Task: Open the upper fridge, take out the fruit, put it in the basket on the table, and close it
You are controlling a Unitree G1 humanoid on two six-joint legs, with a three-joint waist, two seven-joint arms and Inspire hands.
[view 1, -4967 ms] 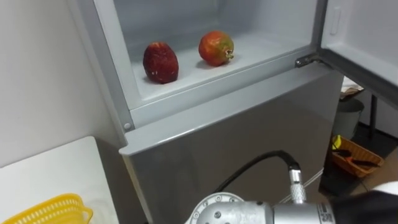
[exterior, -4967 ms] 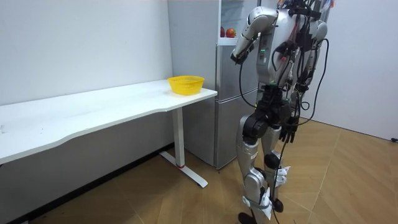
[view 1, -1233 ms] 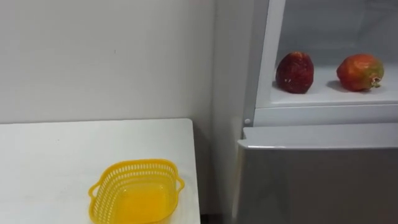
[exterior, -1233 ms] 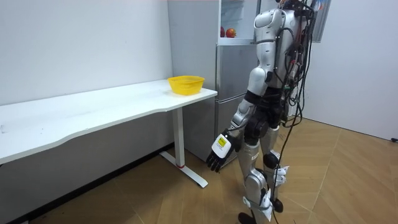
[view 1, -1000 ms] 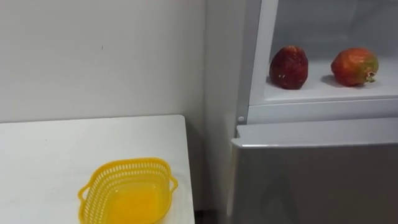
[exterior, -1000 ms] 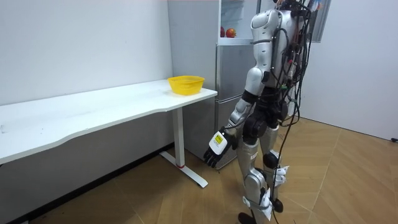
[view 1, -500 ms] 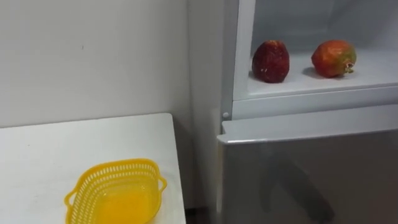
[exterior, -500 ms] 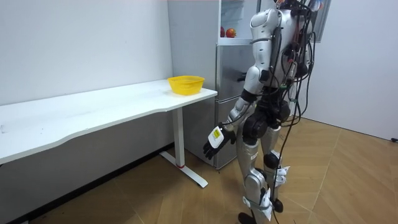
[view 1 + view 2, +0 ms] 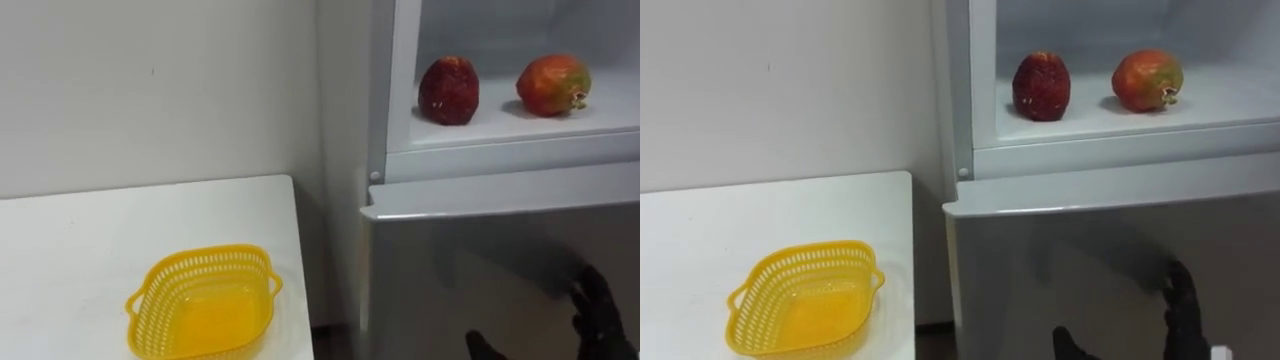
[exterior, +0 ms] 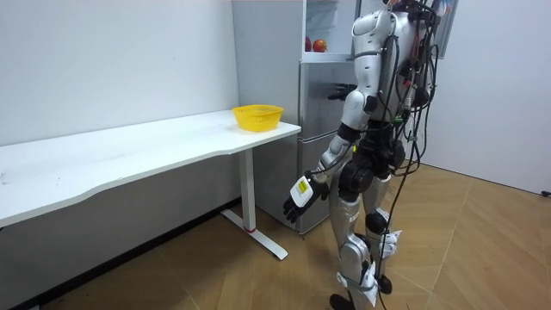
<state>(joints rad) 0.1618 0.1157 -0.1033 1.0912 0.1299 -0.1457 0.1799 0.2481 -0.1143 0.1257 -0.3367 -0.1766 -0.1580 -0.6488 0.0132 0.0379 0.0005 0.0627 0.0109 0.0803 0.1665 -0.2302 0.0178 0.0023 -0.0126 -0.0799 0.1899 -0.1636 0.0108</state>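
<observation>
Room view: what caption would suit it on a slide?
Robot stands at the open grey fridge, two red fruits inside, yellow plastic basket on white table.

- The upper fridge compartment [image 9: 403, 80], at upper right, stood open-fronted.
- A dark red fruit [image 9: 448, 91] and a red-orange fruit [image 9: 552, 85] sat apart, with bare shelf [image 9: 497, 118] between them.
- The closed lower door [image 9: 470, 260] walled off the lower right.

The right hand [image 9: 597, 312] now rises into the lower right of the eye views, its dark fingers spread before the lower fridge door [image 9: 470, 260]; half a second ago it is not yet there. The left hand [image 10: 299, 197], raised at chest height five seconds ago, now hangs low beside the thigh
</observation>
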